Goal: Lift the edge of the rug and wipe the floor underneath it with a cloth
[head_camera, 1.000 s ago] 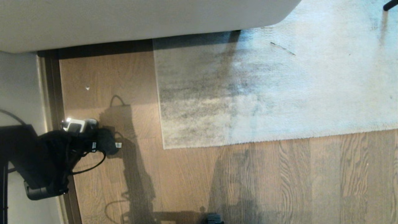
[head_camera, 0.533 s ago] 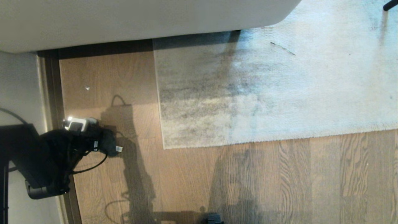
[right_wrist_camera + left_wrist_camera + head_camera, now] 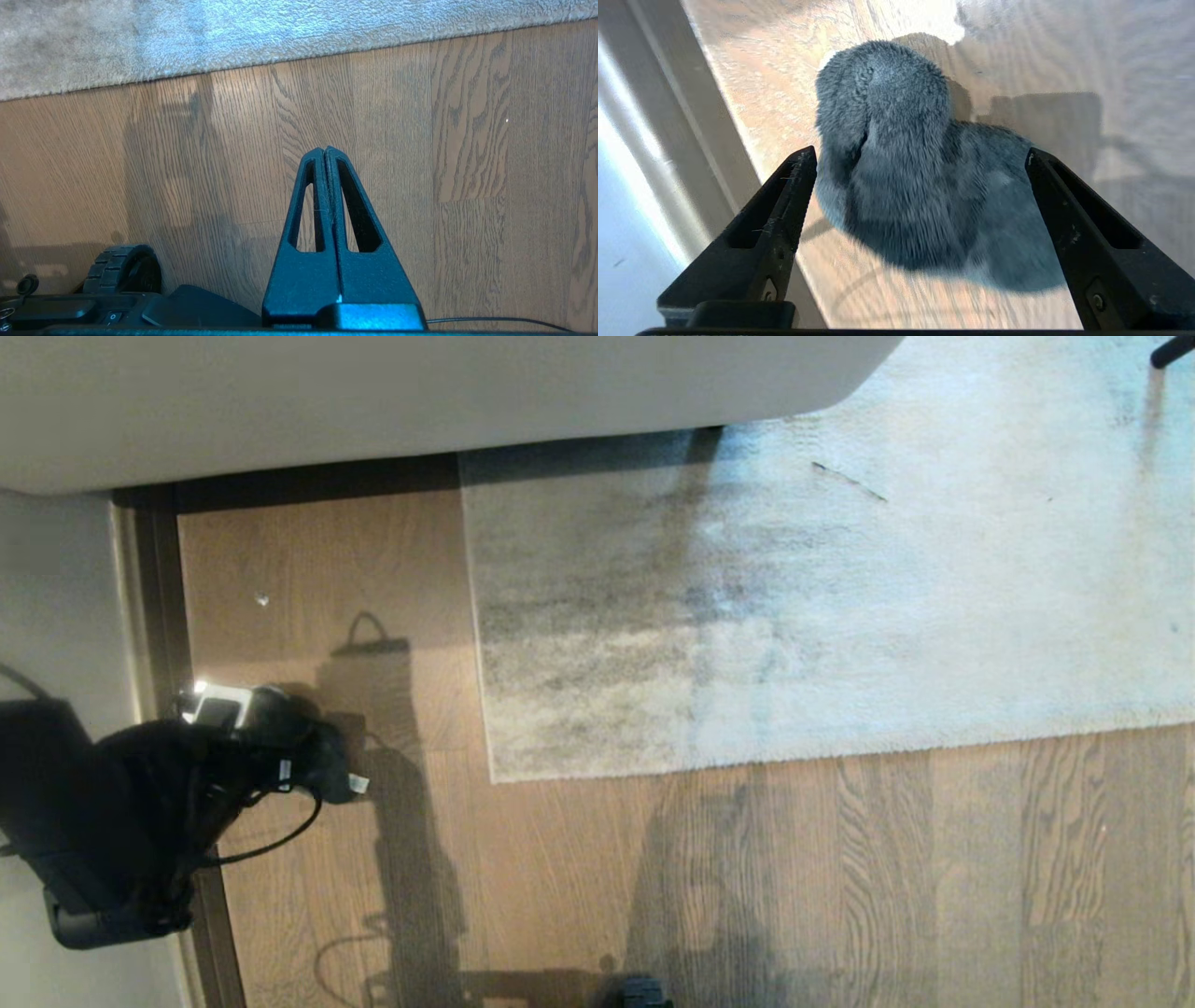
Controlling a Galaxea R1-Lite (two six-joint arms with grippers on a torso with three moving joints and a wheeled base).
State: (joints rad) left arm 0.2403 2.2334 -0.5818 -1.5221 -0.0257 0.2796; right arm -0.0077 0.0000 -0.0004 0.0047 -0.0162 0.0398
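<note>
- Left gripper (image 3: 920,158): spread wide, holding nothing, hanging over the small fuzzy dark grey cloth (image 3: 906,172).
- Cloth: bunched in a lump on the brown wood-grain floor (image 3: 560,877), just beside the dark brown skirting strip (image 3: 163,616), well apart from the corner of the big mottled grey rug (image 3: 492,775).
- Good grab, probably: straight down over the fat middle of the lump, one finger on each side, then a slow squeeze.
- Best kept off the skirting strip, with that side's finger close to it.
- Low enough to catch plenty of fluff, not so low as to scrape the floor.
- Little white tag (image 3: 357,786) on the rug-facing side: not a good spot to pinch.
- Right gripper (image 3: 325,151): pressed shut, empty, parked over bare floor on the near side of the rug edge (image 3: 280,58).
- Rug edge flat on the floor, not yet lifted.
</note>
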